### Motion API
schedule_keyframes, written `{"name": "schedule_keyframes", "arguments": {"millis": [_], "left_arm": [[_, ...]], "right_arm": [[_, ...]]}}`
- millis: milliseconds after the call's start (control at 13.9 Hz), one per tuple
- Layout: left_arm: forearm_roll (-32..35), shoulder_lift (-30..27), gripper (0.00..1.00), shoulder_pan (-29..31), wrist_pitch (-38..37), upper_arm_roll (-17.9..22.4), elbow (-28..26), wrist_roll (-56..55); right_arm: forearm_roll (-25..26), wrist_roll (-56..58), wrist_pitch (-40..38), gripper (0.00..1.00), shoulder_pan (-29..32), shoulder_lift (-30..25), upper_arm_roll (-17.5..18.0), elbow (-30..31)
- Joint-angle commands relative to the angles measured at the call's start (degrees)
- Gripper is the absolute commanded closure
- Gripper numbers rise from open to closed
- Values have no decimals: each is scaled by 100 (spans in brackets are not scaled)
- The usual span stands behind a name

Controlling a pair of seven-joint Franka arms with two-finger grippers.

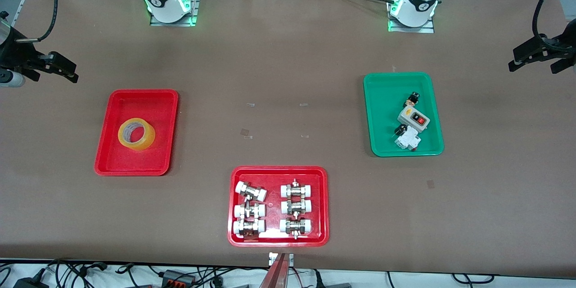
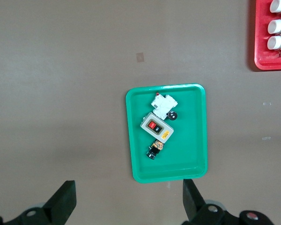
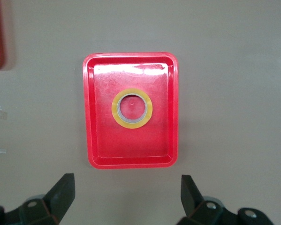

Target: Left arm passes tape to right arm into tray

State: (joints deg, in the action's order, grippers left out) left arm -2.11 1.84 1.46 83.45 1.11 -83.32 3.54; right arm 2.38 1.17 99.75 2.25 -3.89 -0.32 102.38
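Observation:
The tape (image 1: 143,143), a yellow translucent roll, lies flat in the middle of the plain red tray (image 1: 139,92) toward the right arm's end of the table. The right wrist view shows the tape (image 3: 116,110) in the tray (image 3: 87,112), with nothing touching it. My right gripper (image 1: 63,68) is open and empty, up over bare table beside that tray; its own view shows it too (image 3: 127,190). My left gripper (image 1: 531,56) is open and empty over bare table at the left arm's end; it also shows in its own view (image 2: 128,197).
A green tray (image 1: 373,112) holds a grey switch box (image 1: 413,119) and small electrical parts; it shows in the left wrist view (image 2: 133,140). A wider red tray (image 1: 234,207) with several white-capped pipe fittings sits nearest the front camera, mid-table.

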Motion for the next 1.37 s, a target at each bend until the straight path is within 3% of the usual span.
{"name": "schedule_keyframes", "arguments": {"millis": [0, 1298], "left_arm": [[27, 63, 0, -40, -109, 108, 194, 347], [18, 71, 0, 4, -83, 82, 194, 384]], "right_arm": [[-54, 77, -69, 0, 12, -120, -12, -8], [-238, 165, -263, 0, 109, -252, 14, -8]]}}
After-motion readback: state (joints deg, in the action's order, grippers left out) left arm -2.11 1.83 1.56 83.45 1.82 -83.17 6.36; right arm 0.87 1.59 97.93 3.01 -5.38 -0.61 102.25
